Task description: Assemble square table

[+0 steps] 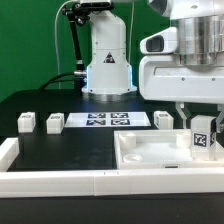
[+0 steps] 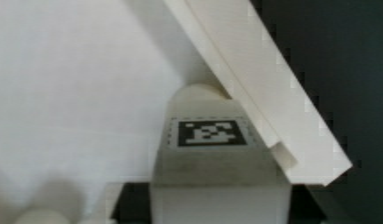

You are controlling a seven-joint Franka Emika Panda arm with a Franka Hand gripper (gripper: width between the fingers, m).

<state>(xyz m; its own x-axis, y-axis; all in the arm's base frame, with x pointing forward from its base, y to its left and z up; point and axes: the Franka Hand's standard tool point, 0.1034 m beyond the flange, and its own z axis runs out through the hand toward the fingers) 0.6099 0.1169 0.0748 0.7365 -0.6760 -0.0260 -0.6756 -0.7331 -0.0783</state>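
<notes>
Over the rimmed white slab | tool clamps a tagged white post — blocky, matte.

Robot lab, green backdrop, marker board
</notes>
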